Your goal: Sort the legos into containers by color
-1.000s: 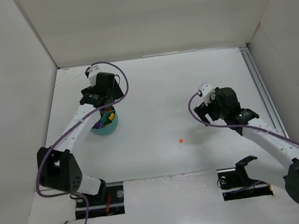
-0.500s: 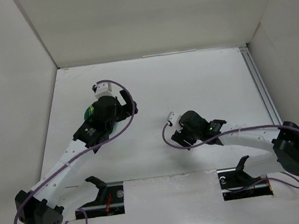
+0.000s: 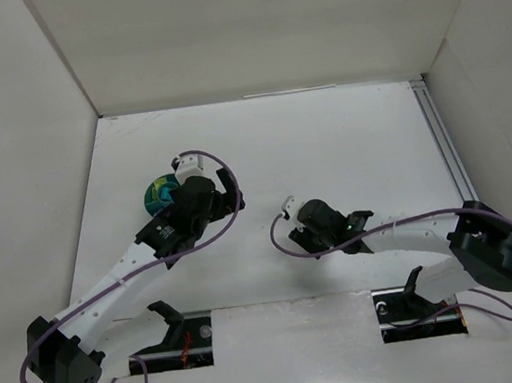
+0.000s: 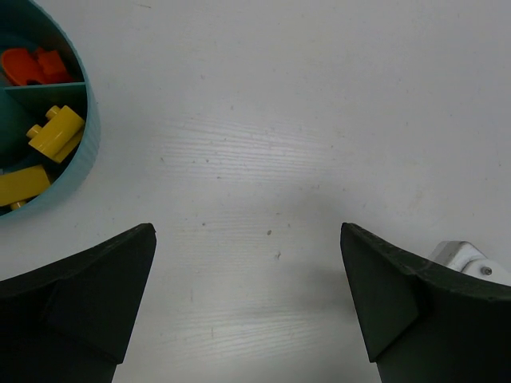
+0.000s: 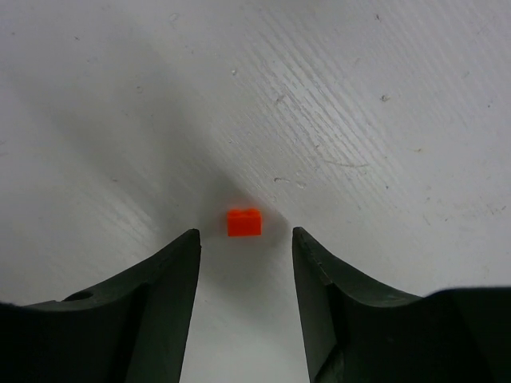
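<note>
The right pincer (image 5: 246, 239), half-spread and gripping nothing, frames the orange lego (image 5: 243, 222). The lego lies just ahead between the tips, toward the bench's (image 5: 383, 96) near edge, long axis across the gap. The left pincer (image 4: 247, 263), spread wide and empty, is farther off beside the teal dish (image 4: 86, 120).

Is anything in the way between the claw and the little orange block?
No, nothing visible is in the way. The orange block lies on the bare white table just beyond the right gripper. It is lined up with the gap between the open jaws, which do not touch it.
</note>
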`<state>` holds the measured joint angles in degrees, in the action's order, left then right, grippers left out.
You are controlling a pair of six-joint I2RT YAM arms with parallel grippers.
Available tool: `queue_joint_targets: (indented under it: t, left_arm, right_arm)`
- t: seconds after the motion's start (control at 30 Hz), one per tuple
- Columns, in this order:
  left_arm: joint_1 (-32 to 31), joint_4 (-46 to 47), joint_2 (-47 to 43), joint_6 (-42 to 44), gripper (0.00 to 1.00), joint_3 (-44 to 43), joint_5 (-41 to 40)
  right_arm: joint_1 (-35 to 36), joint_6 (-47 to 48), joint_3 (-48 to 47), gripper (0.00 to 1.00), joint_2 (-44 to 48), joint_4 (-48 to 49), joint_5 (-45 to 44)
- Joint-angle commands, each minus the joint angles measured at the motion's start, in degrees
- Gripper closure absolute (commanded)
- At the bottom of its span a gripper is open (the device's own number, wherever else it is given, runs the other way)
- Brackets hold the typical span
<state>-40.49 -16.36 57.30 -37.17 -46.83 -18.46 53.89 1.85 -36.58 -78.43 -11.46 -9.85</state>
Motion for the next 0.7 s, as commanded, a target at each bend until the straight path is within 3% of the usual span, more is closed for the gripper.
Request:
queue_joint_targets:
  t: [0.0,0.27,0.67]
  left_arm:
    - [-0.2,1.4,-0.6,-0.8,0.0,0.0,-2.0]
    - [-0.2,1.9,-0.1,-0.8,0.0,0.5,-2.5]
    - [-0.2,2.5,-0.1,-0.3,0.0,0.5,-3.7]
  right_arm:
    - [0.3,-3.2,-1.0,0.45,-1.6,2.8,-3.2]
    - [0.3,-5.0,-1.0,0.6,-3.9,3.3,-3.9]
    - [0.3,-8.8,2.0,0.63,-0.8,3.3,-3.3]
